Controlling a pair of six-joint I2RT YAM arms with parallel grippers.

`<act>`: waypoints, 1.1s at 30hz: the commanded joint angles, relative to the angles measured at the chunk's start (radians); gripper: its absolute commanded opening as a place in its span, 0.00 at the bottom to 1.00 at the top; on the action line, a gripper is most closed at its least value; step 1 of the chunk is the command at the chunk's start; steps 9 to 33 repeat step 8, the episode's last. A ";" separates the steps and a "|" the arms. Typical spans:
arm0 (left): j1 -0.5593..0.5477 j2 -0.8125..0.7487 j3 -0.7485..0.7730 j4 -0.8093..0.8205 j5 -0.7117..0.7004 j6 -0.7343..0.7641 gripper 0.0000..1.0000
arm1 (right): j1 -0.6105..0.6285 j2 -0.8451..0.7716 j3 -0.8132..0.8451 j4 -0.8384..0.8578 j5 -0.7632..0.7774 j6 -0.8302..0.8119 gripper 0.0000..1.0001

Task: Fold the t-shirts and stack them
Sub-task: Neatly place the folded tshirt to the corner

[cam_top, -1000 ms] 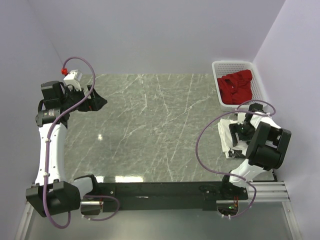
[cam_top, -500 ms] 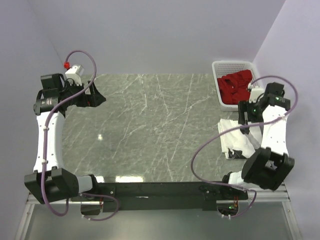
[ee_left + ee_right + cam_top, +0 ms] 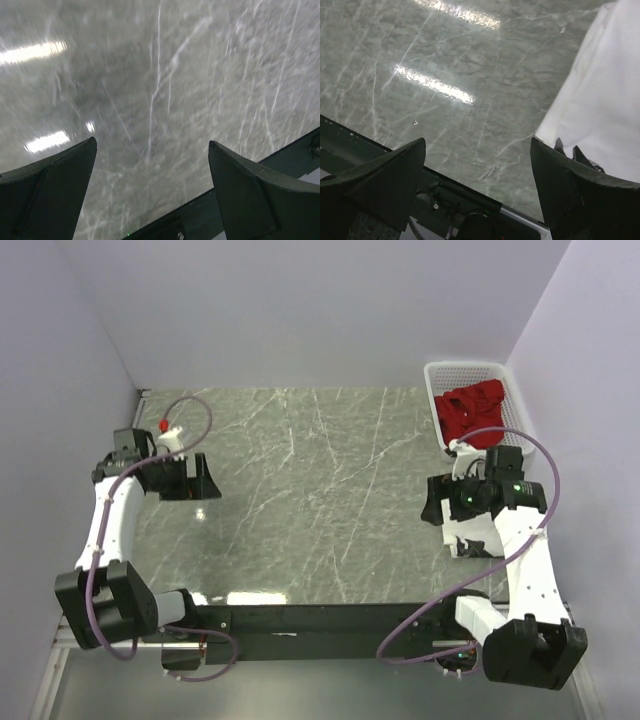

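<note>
The white t-shirt lies folded at the table's right edge, mostly hidden under my right arm; its edge fills the right of the right wrist view. The deep red t-shirt lies crumpled in the white basket at the back right. My right gripper is open and empty, held above the table just left of the white shirt. My left gripper is open and empty above the left side of the table. Both wrist views show wide-apart fingers over bare marble.
The marble table top spans the middle. The black base rail runs along the near edge and shows in both wrist views. Walls close in on the left, right and back.
My right arm swung off the white shirt, with the gripper moving left and forward. My left arm drew back from the far left corner toward the near side. The shirts have not moved.
</note>
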 commanded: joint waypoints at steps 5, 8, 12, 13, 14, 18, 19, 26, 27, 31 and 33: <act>-0.001 -0.146 -0.056 0.037 -0.074 0.047 0.99 | 0.051 -0.012 -0.003 0.103 -0.046 0.025 0.91; -0.001 -0.148 -0.043 0.032 -0.100 0.040 0.99 | 0.051 -0.012 0.009 0.083 -0.045 0.011 0.91; -0.001 -0.148 -0.043 0.032 -0.100 0.040 0.99 | 0.051 -0.012 0.009 0.083 -0.045 0.011 0.91; -0.001 -0.148 -0.043 0.032 -0.100 0.040 0.99 | 0.051 -0.012 0.009 0.083 -0.045 0.011 0.91; -0.001 -0.148 -0.043 0.032 -0.100 0.040 0.99 | 0.051 -0.012 0.009 0.083 -0.045 0.011 0.91; -0.001 -0.148 -0.043 0.032 -0.100 0.040 0.99 | 0.051 -0.012 0.009 0.083 -0.045 0.011 0.91; -0.001 -0.148 -0.043 0.032 -0.100 0.040 0.99 | 0.051 -0.012 0.009 0.083 -0.045 0.011 0.91; -0.001 -0.148 -0.043 0.032 -0.100 0.040 0.99 | 0.051 -0.012 0.009 0.083 -0.045 0.011 0.91; -0.001 -0.148 -0.043 0.032 -0.100 0.040 0.99 | 0.051 -0.012 0.009 0.083 -0.045 0.011 0.91; -0.001 -0.148 -0.043 0.032 -0.100 0.040 0.99 | 0.051 -0.012 0.009 0.083 -0.045 0.011 0.91; -0.001 -0.148 -0.043 0.032 -0.100 0.040 0.99 | 0.051 -0.012 0.009 0.083 -0.045 0.011 0.91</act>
